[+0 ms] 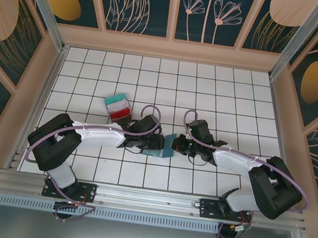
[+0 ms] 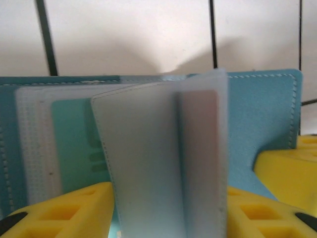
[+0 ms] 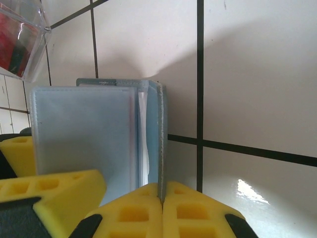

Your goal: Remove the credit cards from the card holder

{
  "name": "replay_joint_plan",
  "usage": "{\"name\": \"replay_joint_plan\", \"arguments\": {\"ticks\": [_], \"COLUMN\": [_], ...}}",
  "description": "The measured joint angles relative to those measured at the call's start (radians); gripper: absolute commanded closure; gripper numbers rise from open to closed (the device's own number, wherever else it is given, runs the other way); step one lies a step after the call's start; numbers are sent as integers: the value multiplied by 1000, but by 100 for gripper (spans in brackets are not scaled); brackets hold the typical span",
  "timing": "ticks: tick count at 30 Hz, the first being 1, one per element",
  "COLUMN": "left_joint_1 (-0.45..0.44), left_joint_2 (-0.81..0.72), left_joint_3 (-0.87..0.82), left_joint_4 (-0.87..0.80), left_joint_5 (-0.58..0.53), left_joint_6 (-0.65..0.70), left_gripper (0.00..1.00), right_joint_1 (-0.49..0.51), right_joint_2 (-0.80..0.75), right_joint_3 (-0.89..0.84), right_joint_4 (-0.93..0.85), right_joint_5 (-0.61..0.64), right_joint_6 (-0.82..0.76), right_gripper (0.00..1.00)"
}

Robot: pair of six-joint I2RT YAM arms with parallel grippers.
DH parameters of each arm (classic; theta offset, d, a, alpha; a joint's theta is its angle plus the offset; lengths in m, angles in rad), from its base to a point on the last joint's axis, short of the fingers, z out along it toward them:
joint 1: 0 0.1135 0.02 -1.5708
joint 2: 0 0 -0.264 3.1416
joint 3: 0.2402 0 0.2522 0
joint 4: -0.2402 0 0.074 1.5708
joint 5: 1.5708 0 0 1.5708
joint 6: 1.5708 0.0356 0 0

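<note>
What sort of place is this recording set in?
Probably a purpose-built robot test cell, not a real home: a white tiled tabletop, boxed in by wall panels printed with leaves, and an aluminium rail at the near edge carrying both arm bases.

The card holder (image 1: 161, 146) is set on the desk (image 1: 211, 91) between the left gripper (image 1: 153, 144) and the right gripper (image 1: 174, 144), one edge pinched by the latter. A clear box of coloured things is behind-left, apart. The credit cards are lodged inside.
</note>
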Motion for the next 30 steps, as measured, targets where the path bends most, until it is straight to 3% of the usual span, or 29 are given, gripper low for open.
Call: {"name": "replay_joint_plan", "arguments": {"ticks": [10, 15, 19, 30], "left_joint_1": [0, 0, 0, 0], "left_joint_2": [2, 6, 9, 19], "left_joint_3": [59, 69, 73, 85], "left_joint_4": [2, 0, 0, 45], "left_joint_5": [34, 37, 45, 126], "left_joint_6": [35, 45, 47, 77], "left_gripper": [45, 45, 46, 52], "right_joint_1": [-2, -14, -31, -83], "right_joint_2": [9, 9, 9, -25], "right_joint_3": [0, 0, 0, 0], "right_joint_4": [6, 5, -3, -26], "right_joint_5": [0, 0, 2, 5], "right_joint_6": [0, 0, -1, -23], "right_gripper": [100, 93, 79, 77]}}
